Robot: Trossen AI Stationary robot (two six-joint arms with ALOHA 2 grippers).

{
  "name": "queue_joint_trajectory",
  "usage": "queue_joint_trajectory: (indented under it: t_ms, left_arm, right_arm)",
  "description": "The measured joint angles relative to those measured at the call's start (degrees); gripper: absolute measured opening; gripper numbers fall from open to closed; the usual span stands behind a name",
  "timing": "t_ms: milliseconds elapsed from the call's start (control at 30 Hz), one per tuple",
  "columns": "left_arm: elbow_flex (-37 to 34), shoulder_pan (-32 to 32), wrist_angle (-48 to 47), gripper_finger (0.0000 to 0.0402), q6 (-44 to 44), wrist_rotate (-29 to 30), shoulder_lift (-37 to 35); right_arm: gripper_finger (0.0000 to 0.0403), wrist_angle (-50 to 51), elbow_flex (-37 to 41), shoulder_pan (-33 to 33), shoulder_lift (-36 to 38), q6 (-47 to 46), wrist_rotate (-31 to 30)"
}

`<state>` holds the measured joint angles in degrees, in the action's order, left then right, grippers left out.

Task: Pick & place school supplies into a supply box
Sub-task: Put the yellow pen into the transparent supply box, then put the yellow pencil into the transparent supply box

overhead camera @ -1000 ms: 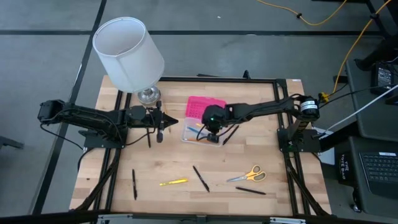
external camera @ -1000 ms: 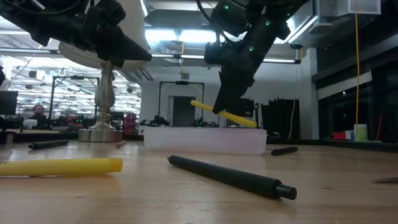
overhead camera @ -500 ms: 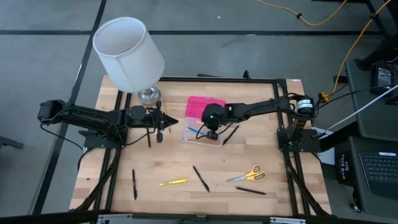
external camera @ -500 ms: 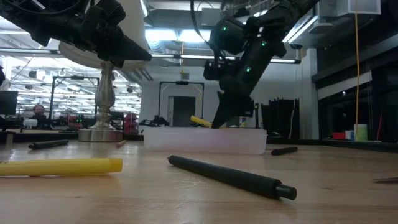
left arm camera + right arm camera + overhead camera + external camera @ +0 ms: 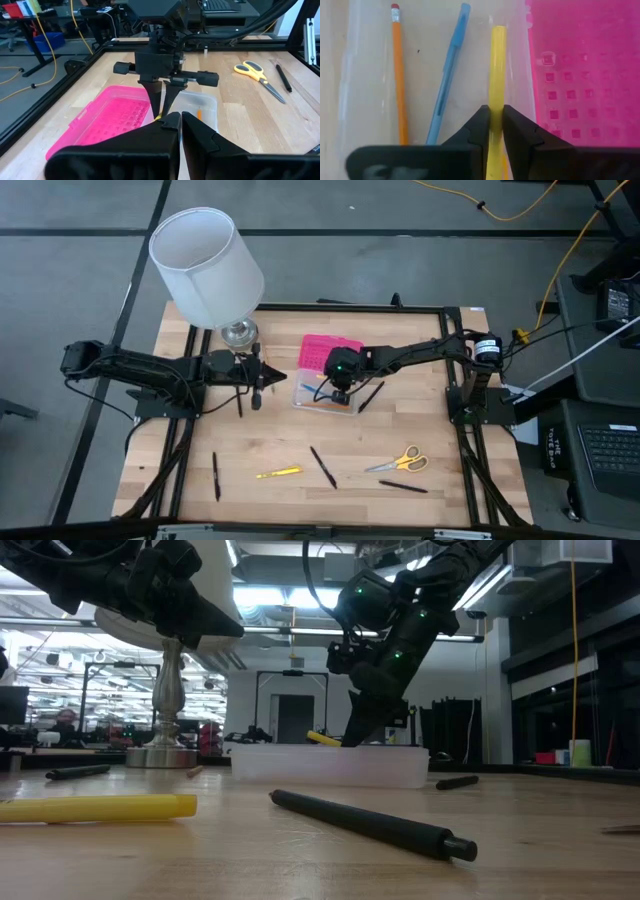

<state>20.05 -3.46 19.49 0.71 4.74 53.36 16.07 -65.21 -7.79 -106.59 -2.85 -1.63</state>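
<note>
Near edge, low view: fat yellow marker [image 5: 98, 807] lower left and a black pen with a clip end [image 5: 370, 825] centre, both flat on the light wooden bench [image 5: 560, 840], not yet picked. High view shows more along the lower part of the bench: another black pen [image 5: 216, 476] lower left, yellow-handled scissors [image 5: 396, 461] lower right.

Mid-bench: the supply box, clear translucent plastic base [image 5: 318, 397] with the pink dotted lid [image 5: 331, 351] folded open behind it. Right gripper [image 5: 494, 120] is down in the base, fingers [image 5: 517, 131] narrowly apart around a yellow marker [image 5: 496, 70]. It lies lengthwise along the wall nearest the lid, so this looks like set-down, release likely starting. Orange pencil [image 5: 398, 75] and blue pen [image 5: 449, 80] already lie in the base alongside.

Left gripper [image 5: 179, 120] waits centre-left of the bench, fingers closed on nothing, clear of the box so the right arm has room.

Far: white-shaded lamp with a metal base [image 5: 207, 265] at the upper left corner. Beyond, grey floor, yellow cables [image 5: 500, 210], dim lab with ceiling lights.
</note>
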Motion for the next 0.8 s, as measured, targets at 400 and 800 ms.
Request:
queue_joint_trajectory:
  t_ms: [400, 800]
  left_arm:
    - [0.00, 0.00, 0.00, 0.0010, 0.00, 0.05, 0.00]
    - [0.00, 0.09, -0.02, 0.0006, -3.59, 0.10, 0.00]
  right_arm:
    - [0.0118, 0.38, 0.00, 0.02, 0.43, -3.03, 0.95]
    - [0.0112, 1.55, -0.09, 4.60, 8.45, 1.95, -2.91]
